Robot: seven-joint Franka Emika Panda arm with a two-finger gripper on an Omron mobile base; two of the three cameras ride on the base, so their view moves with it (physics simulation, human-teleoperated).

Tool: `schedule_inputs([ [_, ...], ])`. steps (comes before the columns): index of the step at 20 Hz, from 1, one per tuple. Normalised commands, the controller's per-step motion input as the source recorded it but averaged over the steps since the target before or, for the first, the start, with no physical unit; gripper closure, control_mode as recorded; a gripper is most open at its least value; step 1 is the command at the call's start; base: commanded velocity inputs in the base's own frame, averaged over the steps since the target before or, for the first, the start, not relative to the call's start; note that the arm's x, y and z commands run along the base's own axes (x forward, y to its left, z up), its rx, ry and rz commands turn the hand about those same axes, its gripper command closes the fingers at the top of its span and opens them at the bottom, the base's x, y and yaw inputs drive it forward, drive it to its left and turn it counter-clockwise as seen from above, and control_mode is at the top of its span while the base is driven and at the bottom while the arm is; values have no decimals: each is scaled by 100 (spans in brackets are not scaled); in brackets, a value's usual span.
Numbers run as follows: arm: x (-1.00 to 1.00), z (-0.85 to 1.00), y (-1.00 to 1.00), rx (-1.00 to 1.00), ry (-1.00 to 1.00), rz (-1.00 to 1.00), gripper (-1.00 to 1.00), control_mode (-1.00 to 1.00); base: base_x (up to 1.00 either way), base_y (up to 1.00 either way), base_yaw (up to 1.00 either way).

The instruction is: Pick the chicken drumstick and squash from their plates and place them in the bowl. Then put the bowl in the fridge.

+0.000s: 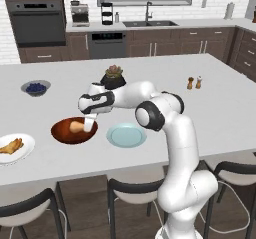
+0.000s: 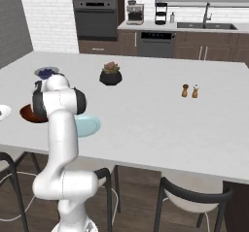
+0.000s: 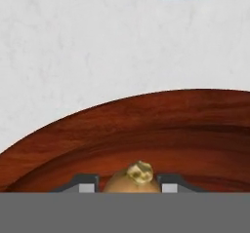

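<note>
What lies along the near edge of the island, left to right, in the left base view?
White plate with the chicken drumstick → wooden bowl holding the squash, hand over it → blue-green plate.

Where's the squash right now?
The squash sits inside the wooden bowl on the island, between the gripper's fingers, with the blue-green plate just right of the bowl in the left base view.
</note>
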Motion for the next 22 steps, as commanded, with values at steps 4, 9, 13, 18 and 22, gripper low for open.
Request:
schedule_inputs([
  [4,17,-33,12,-2,0,0,100,-100,0,0,0],
  [9,-2,-11,8,-1,0,0,-100,-100,0,0,0],
  [13,-29,2,0,0,-2,0,-100,-100,0,0,0],
  [18,-58,24,-12,0,-7,0,-100,-100,0,0,0],
  [22,-78,52,-39,1,-6,0,-100,-100,0,0,0],
])
